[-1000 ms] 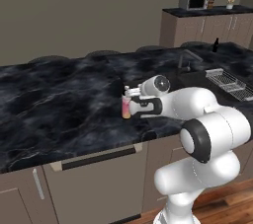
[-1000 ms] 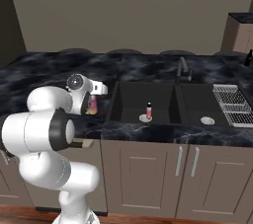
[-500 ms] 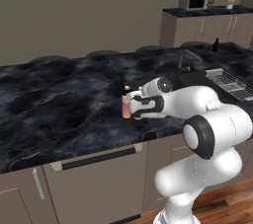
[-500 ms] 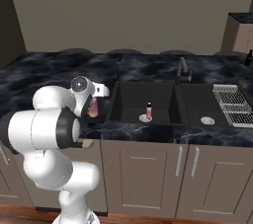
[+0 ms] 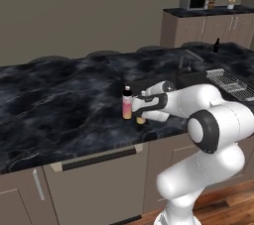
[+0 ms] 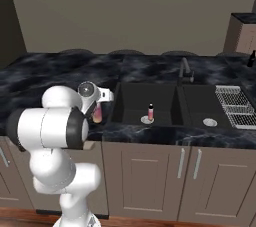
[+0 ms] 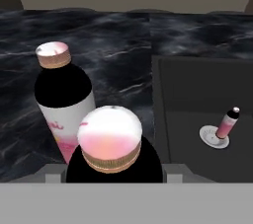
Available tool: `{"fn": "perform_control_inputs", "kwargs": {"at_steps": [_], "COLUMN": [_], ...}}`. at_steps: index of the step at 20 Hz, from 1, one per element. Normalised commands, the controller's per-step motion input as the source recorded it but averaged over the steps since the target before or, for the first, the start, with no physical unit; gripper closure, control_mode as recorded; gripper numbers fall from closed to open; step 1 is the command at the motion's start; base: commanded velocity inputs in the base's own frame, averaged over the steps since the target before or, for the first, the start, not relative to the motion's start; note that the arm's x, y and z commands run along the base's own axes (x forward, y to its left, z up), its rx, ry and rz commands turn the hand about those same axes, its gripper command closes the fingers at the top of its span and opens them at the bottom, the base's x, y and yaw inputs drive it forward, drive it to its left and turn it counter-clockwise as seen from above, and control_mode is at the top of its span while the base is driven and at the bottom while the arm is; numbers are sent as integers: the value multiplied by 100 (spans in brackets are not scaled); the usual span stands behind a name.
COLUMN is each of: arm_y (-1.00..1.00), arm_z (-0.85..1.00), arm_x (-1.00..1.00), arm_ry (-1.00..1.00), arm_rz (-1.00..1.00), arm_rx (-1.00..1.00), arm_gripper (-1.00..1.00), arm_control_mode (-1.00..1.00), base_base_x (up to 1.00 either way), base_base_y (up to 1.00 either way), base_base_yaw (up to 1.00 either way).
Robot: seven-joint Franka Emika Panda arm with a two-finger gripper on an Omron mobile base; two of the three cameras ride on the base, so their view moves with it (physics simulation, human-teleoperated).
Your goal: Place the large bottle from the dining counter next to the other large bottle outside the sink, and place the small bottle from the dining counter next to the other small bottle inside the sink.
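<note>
The held bottle, a large pink-and-yellow one, stands upright on the counter just left of the sink. The gripper reaches in at a downward slant from the robot's side and has it from the side. The second large bottle stands just beside it, on the side away from the sink, with a thin gap between them as far as I can tell. Both have their long axes vertical, caps up.

In the hand view the held bottle's cap sits dead centre at the bottom, right between where the fingertips should be, and its dark shoulder hides them. The jaws look about half open and set around the bottle's body, so I read it as gripped, though the contact itself is hidden. Whether its base rests on the counter or hangs just above it, I cannot tell.

From here the bottle seems to be where it belongs, next to its twin outside the basin, so the next move is likely a release.

The pink small bottle stands upright inside the sink, by the drain.
</note>
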Motion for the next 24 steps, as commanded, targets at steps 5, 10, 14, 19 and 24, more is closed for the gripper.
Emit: {"fn": "perform_control_inputs", "kwargs": {"at_steps": [5, 10, 14, 19, 24], "arm_y": [0, 0, 0, 0, 0], "arm_z": [-37, -32, -27, -26, -32], "arm_x": [0, 0, 0, 0, -2], "arm_ry": [0, 0, 0, 0, 0], "arm_rz": [5, 6, 5, 5, 4], "arm_rx": [0, -1, 0, -1, -2], "arm_gripper": [100, 100, 100, 100, -100], "arm_control_mode": [-100, -100, -100, -100, -100], "base_base_x": [0, 0, 0, 0, 0], "base_base_y": [0, 0, 0, 0, 0], "base_base_yaw": [0, 0, 0, 0, 0]}}
